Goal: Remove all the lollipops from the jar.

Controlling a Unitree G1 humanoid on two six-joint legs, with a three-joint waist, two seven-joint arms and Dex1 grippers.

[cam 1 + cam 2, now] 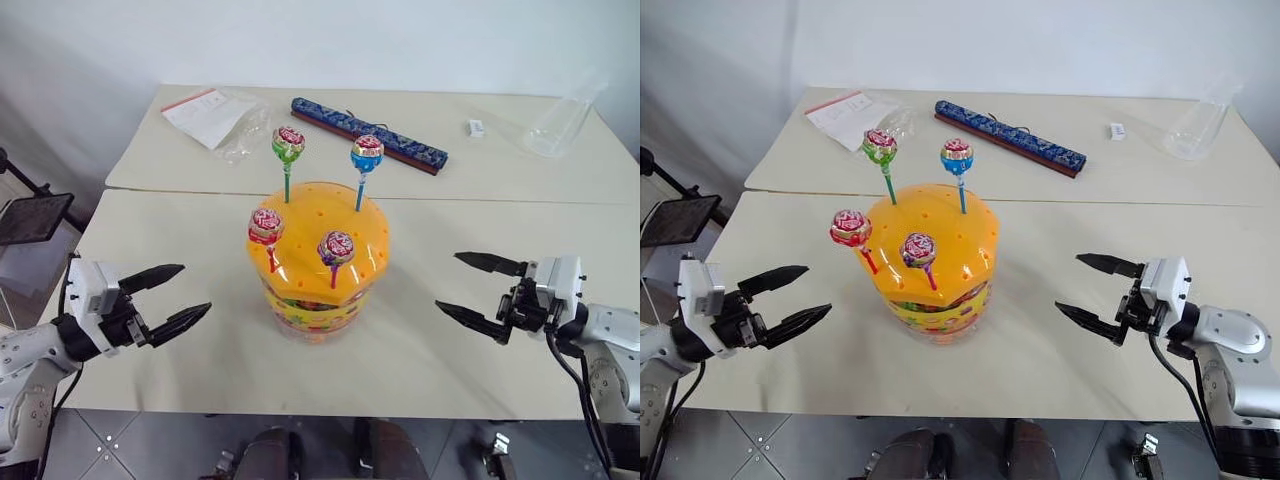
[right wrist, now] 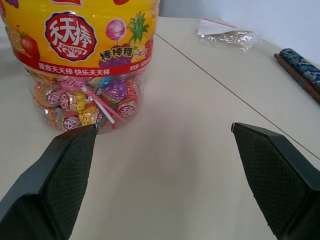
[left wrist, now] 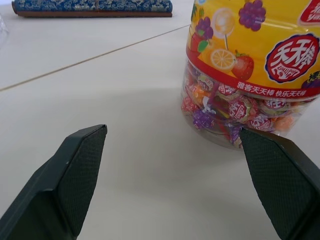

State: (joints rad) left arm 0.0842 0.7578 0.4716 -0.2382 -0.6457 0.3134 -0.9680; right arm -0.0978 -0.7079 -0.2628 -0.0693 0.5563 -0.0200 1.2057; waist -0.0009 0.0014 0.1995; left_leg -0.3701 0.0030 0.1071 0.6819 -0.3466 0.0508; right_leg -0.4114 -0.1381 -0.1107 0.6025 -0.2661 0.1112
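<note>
The left gripper (image 3: 172, 165) stands wide apart, its two black fingers (image 3: 75, 175) empty over the pale bench (image 3: 125, 100). Just past one fingertip is the jar (image 3: 250, 75), its clear lower body packed with wrapped candies under a yellow fruit-printed label with a red band. A blue patterned bar (image 3: 92, 7) lies well beyond, across a seam in the bench.

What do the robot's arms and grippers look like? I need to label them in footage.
Both arms are silver-grey metal with black cables. The left gripper and right gripper each have a white boxy wrist block and two tapered black fingers with finely textured inner pads.
</note>
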